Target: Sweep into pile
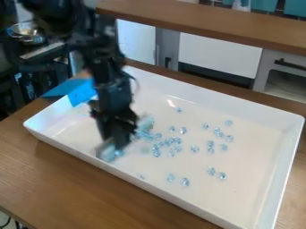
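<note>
The black gripper (116,134) hangs low over the left part of the white tray (239,202), blurred and shut on a pale, bluish sweeping tool (106,151). The tool shows on both sides of the gripper, one end near the tray's front wall, the other toward the middle. Small clear-blue gems lie scattered to the right of the tool. Several form a loose cluster (170,143) near the tray's middle. Others (218,132) are spread farther right, and a few (185,182) lie toward the front. Part of the tool is hidden behind the gripper.
The tray's raised walls surround the gems, on a brown wooden table (71,179). Blue pieces (82,92) are at the tray's back left corner. Behind stand a wooden ledge (203,22) and white cabinets (218,53); a metal bowl (24,30) is at the upper left.
</note>
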`<state>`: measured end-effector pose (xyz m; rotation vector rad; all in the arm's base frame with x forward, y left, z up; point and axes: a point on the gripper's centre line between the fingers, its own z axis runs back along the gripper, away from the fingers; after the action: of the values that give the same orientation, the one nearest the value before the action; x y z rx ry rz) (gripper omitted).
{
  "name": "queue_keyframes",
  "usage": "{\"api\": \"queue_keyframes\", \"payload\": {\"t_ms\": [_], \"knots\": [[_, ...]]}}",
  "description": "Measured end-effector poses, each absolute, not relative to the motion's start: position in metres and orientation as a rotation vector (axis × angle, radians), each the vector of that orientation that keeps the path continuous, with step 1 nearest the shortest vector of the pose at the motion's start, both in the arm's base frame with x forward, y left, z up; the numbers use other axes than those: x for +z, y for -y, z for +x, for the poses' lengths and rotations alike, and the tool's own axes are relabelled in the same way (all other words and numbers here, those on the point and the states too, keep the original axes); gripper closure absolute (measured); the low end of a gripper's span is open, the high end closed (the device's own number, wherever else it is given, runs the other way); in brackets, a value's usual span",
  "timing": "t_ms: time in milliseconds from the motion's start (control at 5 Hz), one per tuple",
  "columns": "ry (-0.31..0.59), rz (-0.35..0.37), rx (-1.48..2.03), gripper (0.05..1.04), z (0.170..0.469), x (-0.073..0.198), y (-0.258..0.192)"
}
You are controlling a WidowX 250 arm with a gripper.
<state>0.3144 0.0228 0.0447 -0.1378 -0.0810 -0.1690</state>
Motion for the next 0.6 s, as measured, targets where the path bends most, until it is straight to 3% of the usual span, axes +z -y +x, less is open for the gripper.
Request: {"api": "queue_keyframes", "payload": {"t_ms": [600], "knots": [[0.061, -0.181, -0.222, 0.717, 0.302, 0.042, 0.048]]}}
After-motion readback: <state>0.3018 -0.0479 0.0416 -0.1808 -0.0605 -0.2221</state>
